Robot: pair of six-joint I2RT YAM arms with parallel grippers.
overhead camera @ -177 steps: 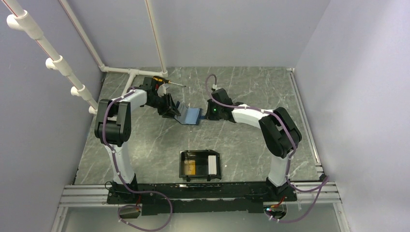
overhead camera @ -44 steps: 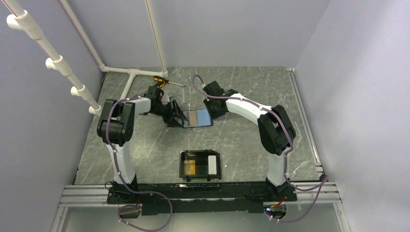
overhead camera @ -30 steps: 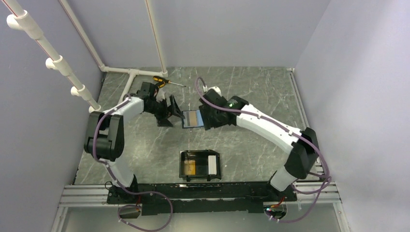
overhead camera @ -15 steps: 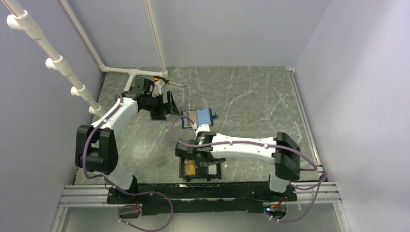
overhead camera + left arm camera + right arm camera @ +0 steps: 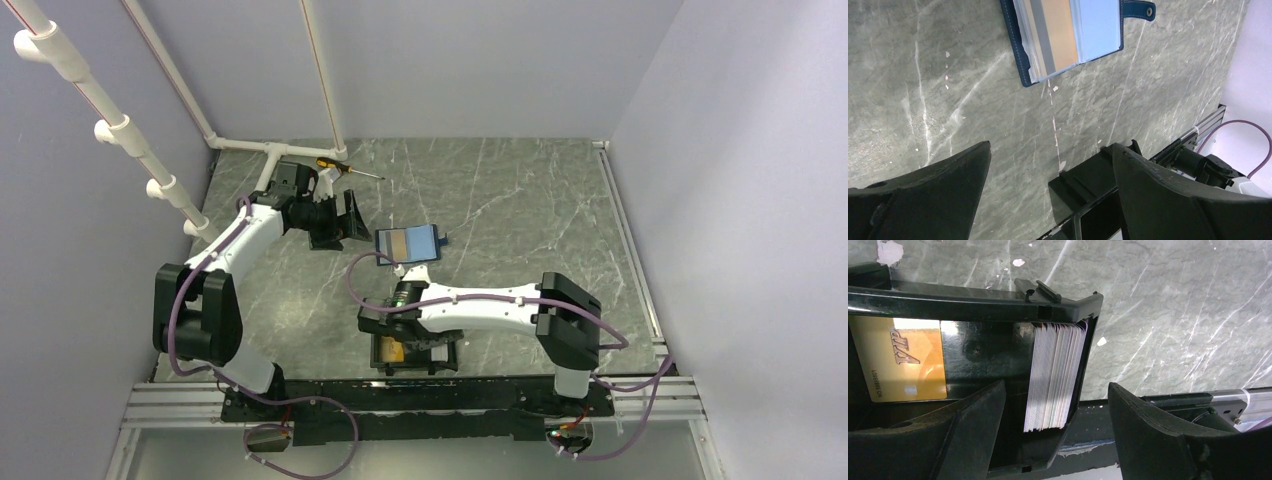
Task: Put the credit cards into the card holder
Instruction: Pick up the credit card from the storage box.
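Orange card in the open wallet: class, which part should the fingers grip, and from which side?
Likely the short end of the card at the lower edge of the wallet in the left wrist view, coming in low from that side. It lies flat, so only an edge can be pinched.

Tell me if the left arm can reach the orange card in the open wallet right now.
Probably yes. The left gripper is open near the wallet, with bare table between them, and the card shows face up. The right gripper is off over the black tray.
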